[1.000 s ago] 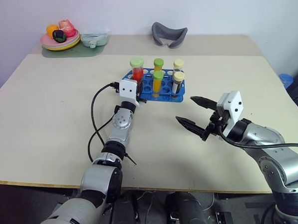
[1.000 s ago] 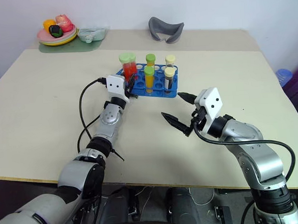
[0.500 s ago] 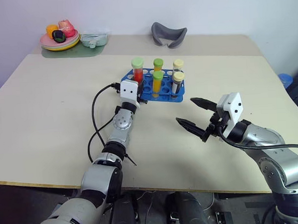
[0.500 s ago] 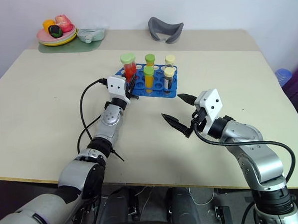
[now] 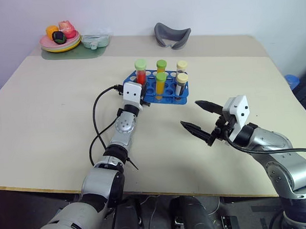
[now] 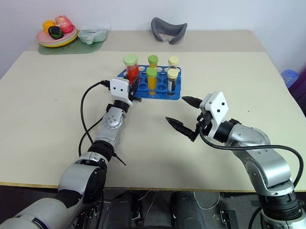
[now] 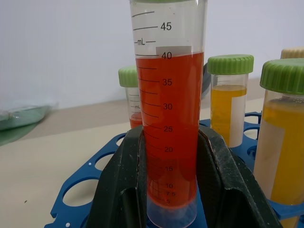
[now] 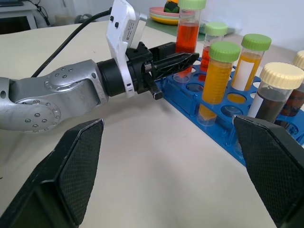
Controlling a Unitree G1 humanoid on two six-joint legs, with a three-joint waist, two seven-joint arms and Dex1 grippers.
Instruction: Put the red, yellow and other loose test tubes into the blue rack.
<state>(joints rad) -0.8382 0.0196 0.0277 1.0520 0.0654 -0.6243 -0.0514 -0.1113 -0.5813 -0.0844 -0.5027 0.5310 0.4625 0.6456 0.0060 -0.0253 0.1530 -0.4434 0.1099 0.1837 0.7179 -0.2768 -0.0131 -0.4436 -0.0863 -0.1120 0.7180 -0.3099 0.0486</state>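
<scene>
Where head views hide the grip, left wrist view shows left pincer (image 7: 172,190) clamped on red tube (image 7: 170,118) over blue rack (image 7: 85,187); right pincer (image 5: 200,117) spread wide, empty, nearby.

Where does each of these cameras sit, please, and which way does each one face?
Left and right eye views: on the head, looking forward and down over the beige table; both arms show, the right hand open.
Left wrist view: on the left wrist, looking along the left hand, shut on the clear plastic tube of red liquid.
Right wrist view: on the right wrist, facing the bright blue plastic rack; its own fingers and the left arm show.
Shared: both wrist views show the rack and red tube.
</scene>
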